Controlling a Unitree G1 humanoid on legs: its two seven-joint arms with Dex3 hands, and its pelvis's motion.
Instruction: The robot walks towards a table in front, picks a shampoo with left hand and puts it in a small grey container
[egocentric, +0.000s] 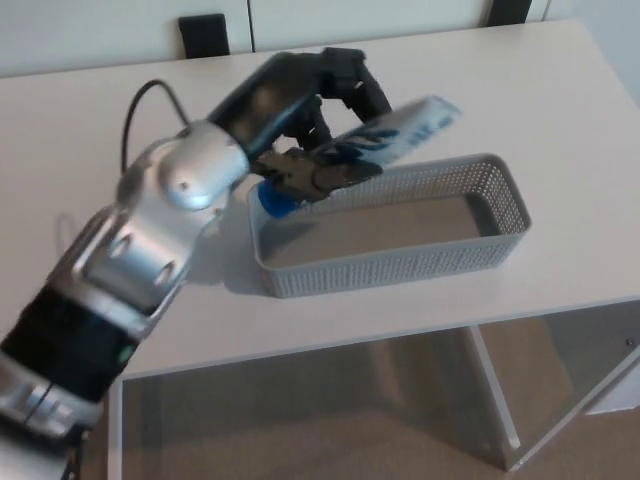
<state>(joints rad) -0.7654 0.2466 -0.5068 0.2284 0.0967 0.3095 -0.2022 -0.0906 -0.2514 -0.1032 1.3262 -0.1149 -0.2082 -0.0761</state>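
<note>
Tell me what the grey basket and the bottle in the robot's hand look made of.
The basket looks like moulded plastic, matte grey: its walls are a regular mesh of holes. The bottle, held in the left hand, is probably plastic too, white with blue print; blur leaves that open.

From above I have open room into the grey container (400, 265) across its middle and right end, centre right of the frame; only its mesh walls hem that space. Its upper left corner is taken by my left hand (320, 100) gripping the shampoo (400, 135), the arm (150, 230) filling the lower left. Open table (560, 120) lies along the top and right
</note>
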